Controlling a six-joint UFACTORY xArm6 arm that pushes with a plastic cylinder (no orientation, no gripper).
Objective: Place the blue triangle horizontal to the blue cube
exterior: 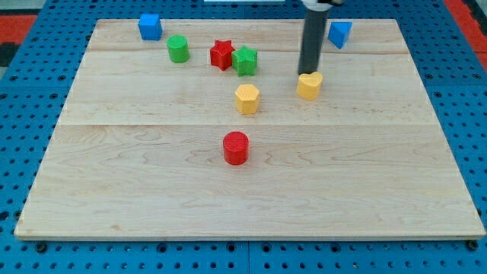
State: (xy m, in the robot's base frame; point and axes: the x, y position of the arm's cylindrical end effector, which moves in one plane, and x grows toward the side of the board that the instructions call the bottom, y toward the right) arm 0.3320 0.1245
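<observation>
The blue cube (150, 27) sits near the top left of the wooden board (251, 190). The blue triangle (339, 33) sits near the top right, at about the same height in the view as the cube. My dark rod comes down from the view's top, and my tip (307, 72) rests just above and behind the yellow heart block (309, 85), below and to the left of the blue triangle, apart from it.
A green cylinder (178, 49), a red star (221, 54) and a green star (245, 61) lie in the upper middle. A yellow hexagon (247, 99) lies at the centre and a red cylinder (236, 148) below it. Blue pegboard surrounds the board.
</observation>
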